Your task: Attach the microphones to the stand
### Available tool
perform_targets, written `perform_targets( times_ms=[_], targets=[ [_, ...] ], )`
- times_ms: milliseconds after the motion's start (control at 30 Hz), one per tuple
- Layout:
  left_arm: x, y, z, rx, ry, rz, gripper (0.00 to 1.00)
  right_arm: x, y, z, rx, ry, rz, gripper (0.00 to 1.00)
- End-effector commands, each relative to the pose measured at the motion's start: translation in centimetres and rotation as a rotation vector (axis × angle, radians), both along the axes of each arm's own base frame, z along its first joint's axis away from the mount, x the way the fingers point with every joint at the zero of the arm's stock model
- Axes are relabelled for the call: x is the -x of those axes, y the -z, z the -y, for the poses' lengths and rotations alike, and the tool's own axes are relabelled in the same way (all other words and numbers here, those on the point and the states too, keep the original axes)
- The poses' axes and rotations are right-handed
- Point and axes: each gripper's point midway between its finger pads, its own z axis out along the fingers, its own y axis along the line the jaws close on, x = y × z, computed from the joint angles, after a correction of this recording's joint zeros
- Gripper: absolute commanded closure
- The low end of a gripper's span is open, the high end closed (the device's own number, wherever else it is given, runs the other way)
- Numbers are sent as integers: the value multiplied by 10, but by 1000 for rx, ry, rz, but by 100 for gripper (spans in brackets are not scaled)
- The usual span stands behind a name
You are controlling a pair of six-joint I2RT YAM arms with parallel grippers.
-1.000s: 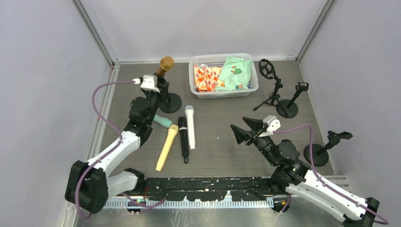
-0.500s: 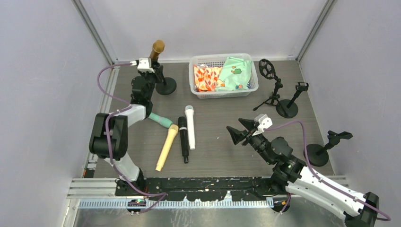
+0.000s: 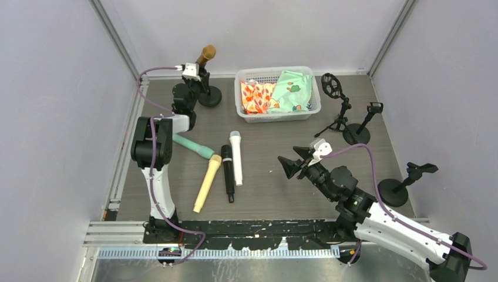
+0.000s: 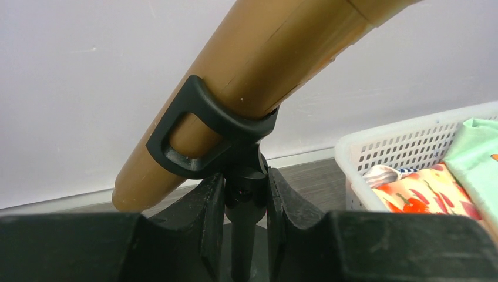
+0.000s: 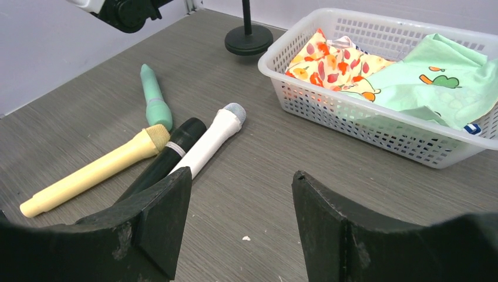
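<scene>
Bench (image 3: 264, 176): dark wood, with pale walls around it.
Right claw (image 3: 293, 161): wide, holding nothing, near the middle.
Loose microphones (image 3: 227, 173): four lie close together on the bench.
Left claw (image 4: 245, 200): pinched tight on the pole of the far stand (image 3: 209, 97).
Brown microphone (image 4: 264, 59): tilted in that stand's clip (image 4: 199, 126).
Danger: a tug could tip the stand, and a nudge could roll the loose microphones.
Views: only the left wrist shows the clip hugging; only the top shows the empty stands (image 3: 356, 136).
</scene>
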Motion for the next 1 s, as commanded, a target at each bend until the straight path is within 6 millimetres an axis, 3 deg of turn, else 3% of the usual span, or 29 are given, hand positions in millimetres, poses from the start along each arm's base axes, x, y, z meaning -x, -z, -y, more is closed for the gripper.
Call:
perform_targets(
  times_ms=[0,33,167,333,567,767,967],
  targets=[
    [-5,-78,-3,3,9,247,100,-2,-26,-5,-30,-10,41,32],
    [-6,-74,-3,14,6,238,99,-3,-25,-5,-27,-11,39,32],
    [-5,-53,-10,65,-28,193,80,-6,-23,-6,-34,3,37,29],
    [2,-26,-14,52,-46,149,71,-9,-31,-2,-67,35,53,28],
    [23,-11,-22,76,-80,110,44,-13,-37,11,-47,94,59,25],
    [58,-6,-34,121,-146,68,24,-20,-38,24,-21,183,2,25],
    [112,-3,-43,209,-289,-61,11,-29,-18,34,24,307,-150,24]
  ],
)
